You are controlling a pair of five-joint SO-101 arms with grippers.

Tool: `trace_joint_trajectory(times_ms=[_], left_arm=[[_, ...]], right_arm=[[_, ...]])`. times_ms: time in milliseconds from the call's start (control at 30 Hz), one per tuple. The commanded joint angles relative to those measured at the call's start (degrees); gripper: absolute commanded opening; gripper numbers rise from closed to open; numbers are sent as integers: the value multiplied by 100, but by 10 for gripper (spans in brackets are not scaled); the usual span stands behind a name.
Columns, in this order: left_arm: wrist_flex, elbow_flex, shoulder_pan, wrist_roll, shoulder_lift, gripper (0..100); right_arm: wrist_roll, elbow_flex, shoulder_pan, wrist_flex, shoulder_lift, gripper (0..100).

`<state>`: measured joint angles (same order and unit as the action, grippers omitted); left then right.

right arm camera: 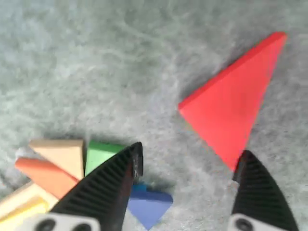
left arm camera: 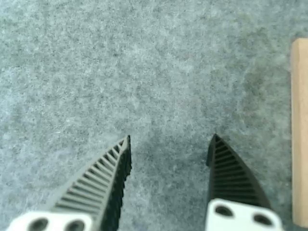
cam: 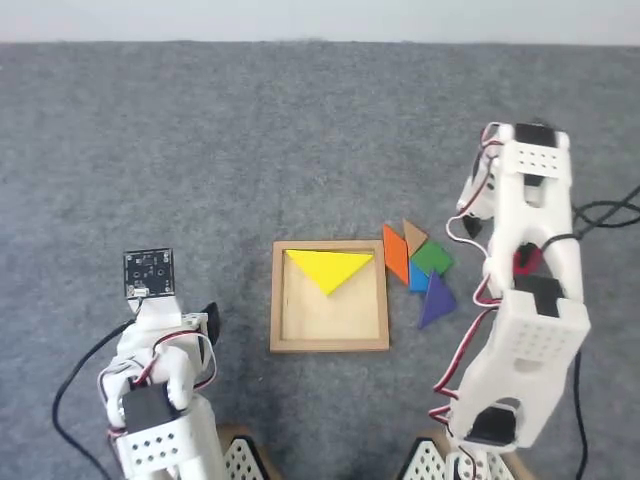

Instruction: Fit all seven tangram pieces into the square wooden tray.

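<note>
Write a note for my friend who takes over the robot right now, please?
Left end effector: open, over bare carpet beside the wooden tray.
Right end effector: open, empty, over carpet between the red triangle and the other loose pieces.
Done: yellow triangle lies in the tray, along its far edge.
Left to do: orange parallelogram, tan triangle, green square, blue triangle, purple triangle and the red triangle, all on carpet outside the tray.
</note>
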<state>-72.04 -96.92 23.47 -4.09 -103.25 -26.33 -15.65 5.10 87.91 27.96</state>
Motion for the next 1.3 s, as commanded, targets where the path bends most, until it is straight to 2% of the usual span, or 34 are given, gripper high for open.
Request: trace_joint_trajectory(times_ms=[0,467,700,1267], left_arm=[[-26,48,26,53,-88,245],[-26,48,26,53,-88,245],[-26,48,26,53,-88,245],[-26,48,26,53,-88,245]], right_arm=[[-308,-167,444,-374,101,342],[-167,-193,549,-655,1015,340],[-167,-185,690,-840,1015,196],[-176,-26,1042,-365,66,193]])
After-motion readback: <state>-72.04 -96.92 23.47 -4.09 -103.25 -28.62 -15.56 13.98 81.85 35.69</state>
